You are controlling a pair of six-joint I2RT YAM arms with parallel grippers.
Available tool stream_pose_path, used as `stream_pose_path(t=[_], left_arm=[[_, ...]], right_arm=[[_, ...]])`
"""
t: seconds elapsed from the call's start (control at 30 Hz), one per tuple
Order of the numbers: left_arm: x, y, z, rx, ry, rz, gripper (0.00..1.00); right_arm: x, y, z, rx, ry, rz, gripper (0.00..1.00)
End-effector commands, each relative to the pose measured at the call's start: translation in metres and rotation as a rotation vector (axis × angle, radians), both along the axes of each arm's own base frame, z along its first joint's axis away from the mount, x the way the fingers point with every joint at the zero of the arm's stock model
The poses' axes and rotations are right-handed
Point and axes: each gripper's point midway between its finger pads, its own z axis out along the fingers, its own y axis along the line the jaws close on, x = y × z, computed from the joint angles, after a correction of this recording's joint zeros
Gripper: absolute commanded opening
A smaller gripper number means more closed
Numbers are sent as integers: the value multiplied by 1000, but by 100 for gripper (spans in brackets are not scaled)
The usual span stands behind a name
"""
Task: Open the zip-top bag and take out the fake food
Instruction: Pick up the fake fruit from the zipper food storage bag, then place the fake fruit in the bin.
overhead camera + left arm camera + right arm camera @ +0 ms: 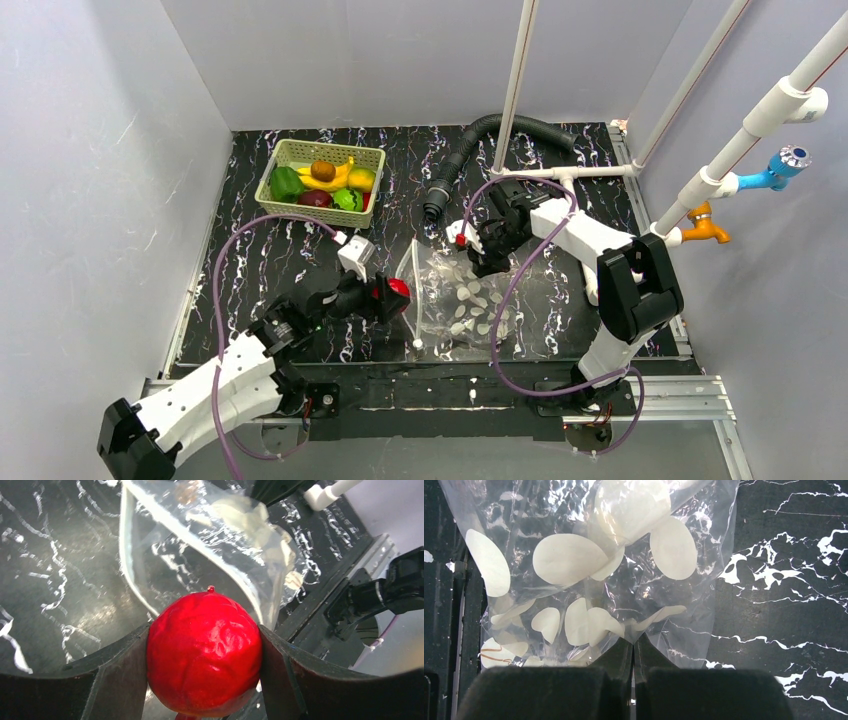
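One bag (465,300), clear with white oval spots, flat on the black marbled table (270,270) between the two grippers. One red apple (204,652) outside the bag, just beside its open left edge, clamped in the left gripper (392,294). Right gripper (487,265) at the bag's far edge, pinched tight on the plastic.

One pale green basket (300,148) at the far left of the table, well apart from the bag. Seven pieces counted inside:
- one yellow banana (337,181)
- one brown piece (322,170)
- one orange-yellow piece (362,180)
- one large green piece (285,183)
- one smaller green piece (347,199)
- one dark purple piece (315,198)
- one sliver of red (368,200) against the right rim

Further back, one black ribbed hose (480,140). On the white pipes at the right, two taps: one blue (785,165), one orange (705,225).

Only from above: both arms, the basket and the whole outline of the bag.

Only from the left wrist: two left fingers (120,670) pressed against the apple's sides, a small stem nub on top of the apple, and beyond it the bag's mouth gaping, with the zip strip bent in a loop.

Only from the right wrist: two right fingers (574,690) shut with the merest slit between them, bag film caught at their tips, and white ovals overlapping through crumpled plastic.
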Motion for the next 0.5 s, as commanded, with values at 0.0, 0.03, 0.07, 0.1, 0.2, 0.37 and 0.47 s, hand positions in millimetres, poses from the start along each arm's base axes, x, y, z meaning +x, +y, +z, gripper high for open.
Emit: stream_pose_path(t=[0.0, 0.03, 0.07, 0.1, 0.2, 0.37, 0.47], left_arm=[[-2, 16, 3, 82, 88, 18, 0], [3, 18, 8, 91, 87, 31, 0], [6, 21, 12, 103, 91, 43, 0], [10, 25, 13, 116, 104, 59, 0], [24, 32, 18, 128, 142, 88, 0], [50, 41, 21, 103, 191, 136, 0], [70, 52, 25, 85, 204, 185, 0]], right_arm=[[0, 1, 0, 20, 1, 11, 3], [0, 1, -1, 17, 2, 10, 5], [1, 1, -2, 14, -1, 7, 10], [2, 1, -3, 11, -1, -1, 15], [3, 0, -4, 0, 2, -10, 24], [12, -4, 0, -15, -25, -54, 42], [16, -7, 9, 8, -48, -82, 47]])
